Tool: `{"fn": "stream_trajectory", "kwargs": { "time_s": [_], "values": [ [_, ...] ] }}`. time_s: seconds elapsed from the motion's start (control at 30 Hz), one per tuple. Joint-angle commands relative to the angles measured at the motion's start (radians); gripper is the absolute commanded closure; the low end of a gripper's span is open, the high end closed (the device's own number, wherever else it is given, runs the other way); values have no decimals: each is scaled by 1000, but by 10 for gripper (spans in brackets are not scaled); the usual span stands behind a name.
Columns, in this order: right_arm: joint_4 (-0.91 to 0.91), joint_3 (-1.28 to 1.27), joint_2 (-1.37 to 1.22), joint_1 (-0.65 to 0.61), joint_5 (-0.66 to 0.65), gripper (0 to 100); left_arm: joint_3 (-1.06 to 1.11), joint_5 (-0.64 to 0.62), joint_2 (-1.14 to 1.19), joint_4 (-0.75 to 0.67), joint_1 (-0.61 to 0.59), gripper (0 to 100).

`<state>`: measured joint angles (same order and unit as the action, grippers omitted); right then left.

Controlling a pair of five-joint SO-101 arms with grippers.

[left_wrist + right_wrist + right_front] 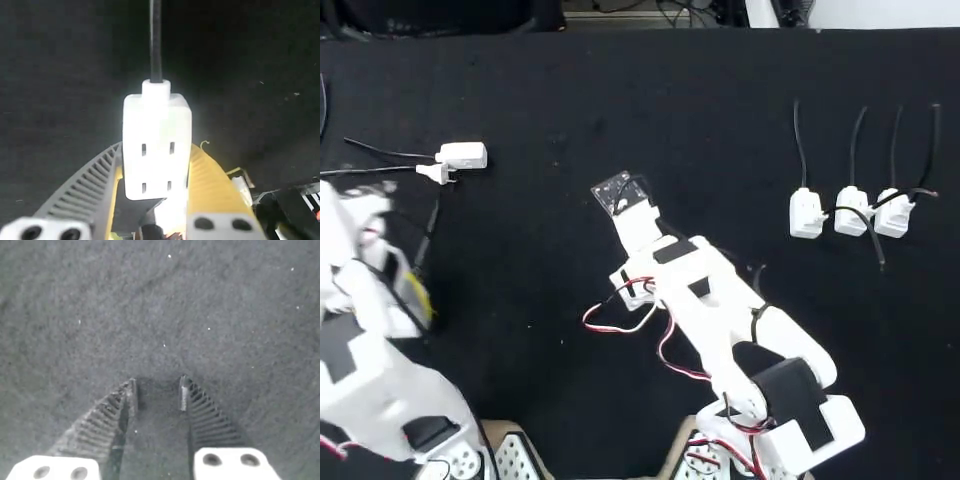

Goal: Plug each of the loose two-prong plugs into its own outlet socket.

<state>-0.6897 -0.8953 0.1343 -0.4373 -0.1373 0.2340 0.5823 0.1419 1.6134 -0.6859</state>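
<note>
Left gripper clamping a white two-outlet socket block on a black cord, right gripper hanging slightly open and empty over black cloth, high view showing three white corded socket blocks lying far right, one white corded socket block and one small white corded plug lying far left

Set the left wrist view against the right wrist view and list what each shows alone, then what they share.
Left wrist only: a white rectangular plastic outlet block with a thin black cord, held by the left gripper, jaws closed on its sides. Right wrist only: the right gripper, jaws apart, nothing between them. Shared: the black cloth tabletop.
</note>
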Motion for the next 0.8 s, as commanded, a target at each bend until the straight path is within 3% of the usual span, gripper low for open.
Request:
{"fn": "stream_trajectory", "kwargs": {
  "time_s": [0.0,0.2,0.33,0.4,0.5,0.63,0.77],
  "values": [
    [8,1,47,-6,-3,861,297,-132,-239,-189,131,970],
    [8,1,47,-6,-5,861,564,-169,-448,-308,381,963],
    [8,1,47,18,-6,861,598,-169,-528,-299,504,787],
    [8,1,47,49,-8,861,570,-169,-552,-278,518,733],
    [8,2,47,77,-8,861,479,-158,-580,-209,513,771],
    [9,2,47,74,-8,861,343,-48,-589,-103,453,795],
    [9,2,48,74,-8,861,348,64,-586,-180,311,794]
  ]
}}
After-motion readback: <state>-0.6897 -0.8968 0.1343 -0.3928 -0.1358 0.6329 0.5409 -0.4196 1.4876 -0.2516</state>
